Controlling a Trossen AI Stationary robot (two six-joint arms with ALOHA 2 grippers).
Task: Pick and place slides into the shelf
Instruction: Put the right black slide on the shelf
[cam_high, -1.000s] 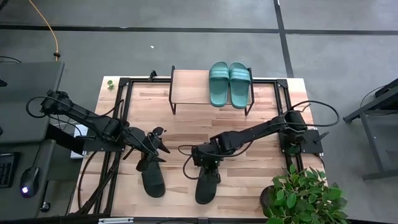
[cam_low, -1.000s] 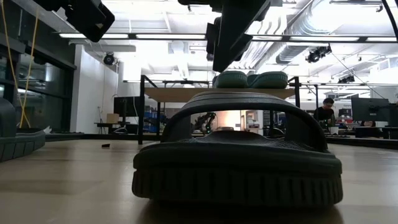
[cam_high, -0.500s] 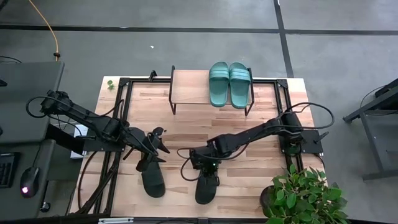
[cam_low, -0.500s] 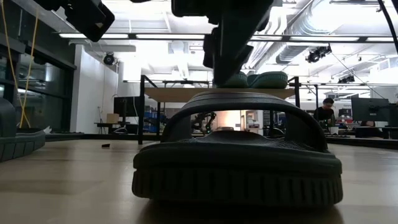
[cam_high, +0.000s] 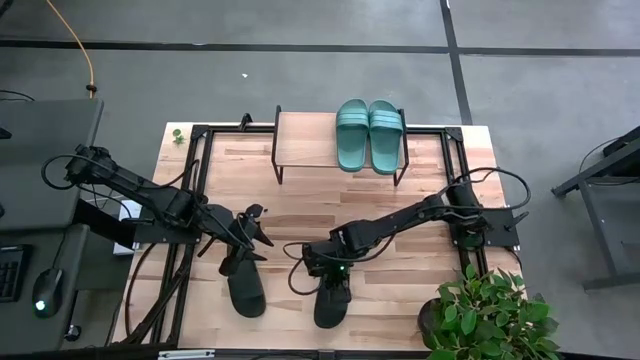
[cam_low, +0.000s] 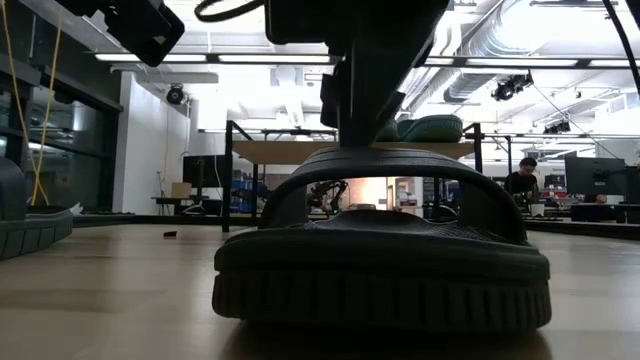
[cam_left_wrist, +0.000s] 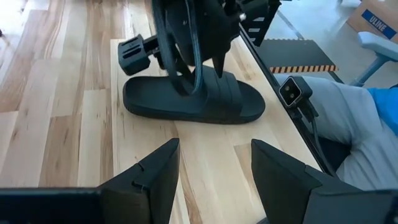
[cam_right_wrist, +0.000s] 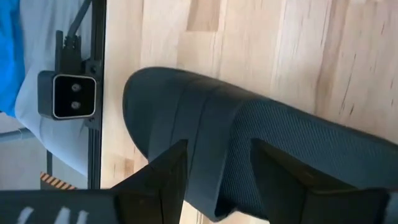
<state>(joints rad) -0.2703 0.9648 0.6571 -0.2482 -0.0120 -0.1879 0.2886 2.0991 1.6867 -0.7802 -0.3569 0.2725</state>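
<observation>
Right pincer (cam_high: 333, 277): high view, lower centre of frame, over the strap of a black slide (cam_high: 331, 300); fingers hidden under the wrist. Left pincer (cam_high: 252, 240): lower left of centre, above the second black slide (cam_high: 246, 288), idle. Shelf (cam_high: 305, 139): upper centre, two teal slides (cam_high: 369, 135) on its right half, left half bare. Judged half done; both black slides are on the surface (cam_high: 430, 180).

Low view: black slide (cam_low: 380, 240) fills the centre; right arm meets its strap from above, fingertips not discernible. Second slide cut off at left edge. Teal pair barely shows on the shelf (cam_low: 300, 150) behind.

Left wrist view: left pincer (cam_left_wrist: 214, 177), fingers apart, empty; far slide half hidden by the right arm.

Right wrist view: right pincer (cam_right_wrist: 217, 180), fingers apart astride the slide (cam_right_wrist: 261, 149), not clamped; heel cut off.
</observation>
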